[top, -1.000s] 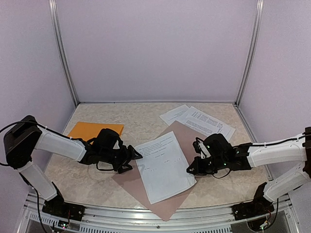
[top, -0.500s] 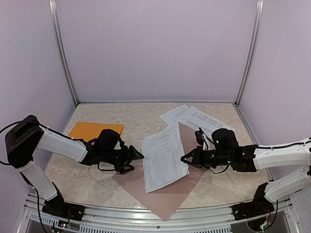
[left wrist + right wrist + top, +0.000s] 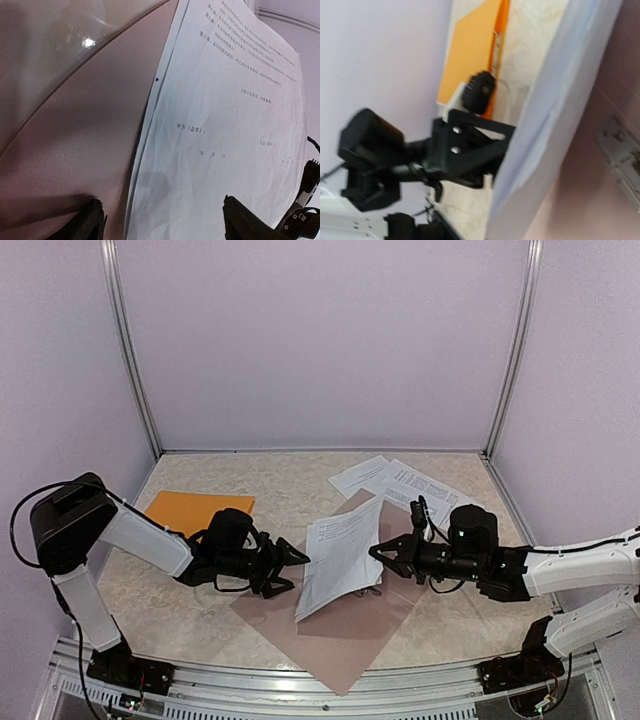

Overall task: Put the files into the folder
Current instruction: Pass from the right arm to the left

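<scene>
several thin sheets, the files (image 3: 340, 558), stand tilted over the pinkish folder (image 3: 340, 655), right edge pinched in the closed right gripper (image 3: 378, 552). light and floppy, they likely sag; the left gripper (image 3: 297, 572), jaws apart, should take the free left edge.

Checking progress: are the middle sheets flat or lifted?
Lifted: the right hand holds the sheets tilted up by one edge, above the brown folder.

files (image 3: 220, 190), mid-page: "甲方(盖章):"
files, line below: "年 月 日"
files, top block: Chinese print, too small to read
far files (image 3: 405, 485): print too small to read
</scene>
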Controlling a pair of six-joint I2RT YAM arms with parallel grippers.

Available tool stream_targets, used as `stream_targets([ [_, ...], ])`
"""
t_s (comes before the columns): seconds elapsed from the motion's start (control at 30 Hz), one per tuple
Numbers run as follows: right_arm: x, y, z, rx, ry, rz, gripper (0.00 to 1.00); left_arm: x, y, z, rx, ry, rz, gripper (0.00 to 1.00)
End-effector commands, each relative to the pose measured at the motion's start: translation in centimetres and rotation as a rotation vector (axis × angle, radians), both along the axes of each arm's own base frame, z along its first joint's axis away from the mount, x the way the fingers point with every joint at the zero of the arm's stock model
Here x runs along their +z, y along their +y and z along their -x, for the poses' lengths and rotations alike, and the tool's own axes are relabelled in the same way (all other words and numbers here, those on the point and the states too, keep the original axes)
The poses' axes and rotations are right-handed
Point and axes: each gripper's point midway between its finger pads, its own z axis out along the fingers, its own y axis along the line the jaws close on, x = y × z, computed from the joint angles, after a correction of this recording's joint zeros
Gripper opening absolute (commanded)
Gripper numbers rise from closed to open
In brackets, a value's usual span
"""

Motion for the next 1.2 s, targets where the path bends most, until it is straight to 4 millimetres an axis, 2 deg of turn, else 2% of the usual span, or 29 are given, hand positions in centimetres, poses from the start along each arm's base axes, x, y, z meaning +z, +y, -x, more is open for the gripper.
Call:
stream_targets([
  [0.0, 2.6, -0.4, -0.9, -0.055, -0.033, -0.086, 0.0, -1.6, -0.3, 0.7, -0.015, 0.058, -0.012, 0.78],
  [0.23, 4.0, -0.7, -1.4, -0.091, -0.054, -0.13, 0.0, -1.5, -0.9, 0.8, -0.026, 0.059, 0.006, 0.78],
  [0.7, 3.4, -1.5, -1.2, -0.116, -0.041, -0.141, 0.0, -1.3, -4.2, 0.2, -0.048, 0.098, 0.158, 0.77],
  [1.0, 2.0, -2.9, -0.6, -0.144, -0.018, -0.094, 0.0, -0.1, -5.0, -0.8, -0.035, 0.069, 0.218, 0.65],
  [1.17, 1.6, -3.6, -0.4, -0.162, -0.011, -0.071, 0.0, 0.8, -6.1, -0.9, -0.07, 0.06, 0.259, 0.6],
])
